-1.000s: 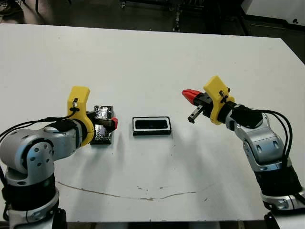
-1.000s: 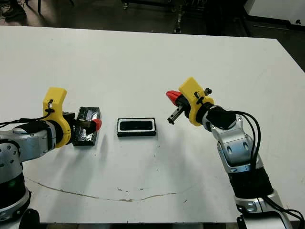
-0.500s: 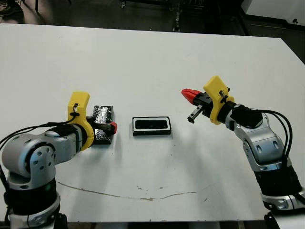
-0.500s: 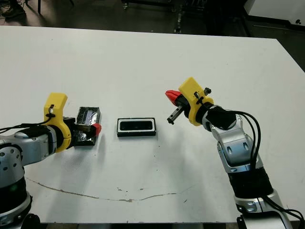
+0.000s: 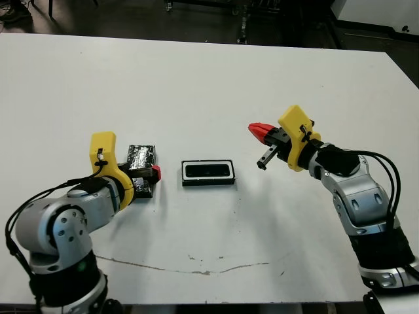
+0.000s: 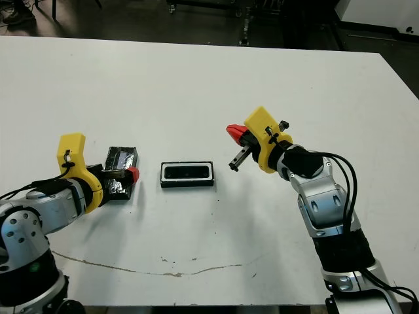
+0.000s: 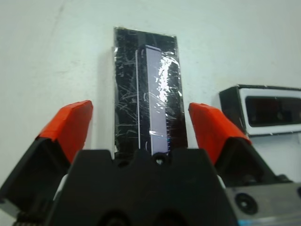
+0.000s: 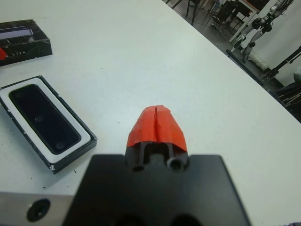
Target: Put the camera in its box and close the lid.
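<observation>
While I look down from my head, the camera already lies inside the box, which sits mid-counter between my two arms. My left gripper hovers over the near end of the lid, just left of the box, and my right gripper hangs well apart to the right, above bare counter. Nothing stands between lid and box, so I judge the path short and free

Through my left wrist, the jaws are spread wide, one fingertip on each long side of the lid, neither touching it. Its speckled top is glossy and scratched; I judge it light, stiff, thin and slippery, so the long edges are the place to pinch, squarely, or it may tilt or skate. The box lies just beside one jaw, close enough to nudge

Through my right wrist, my jaws are clenched tip to tip on nothing, and the box with the camera seated in its white lining lies near
</observation>
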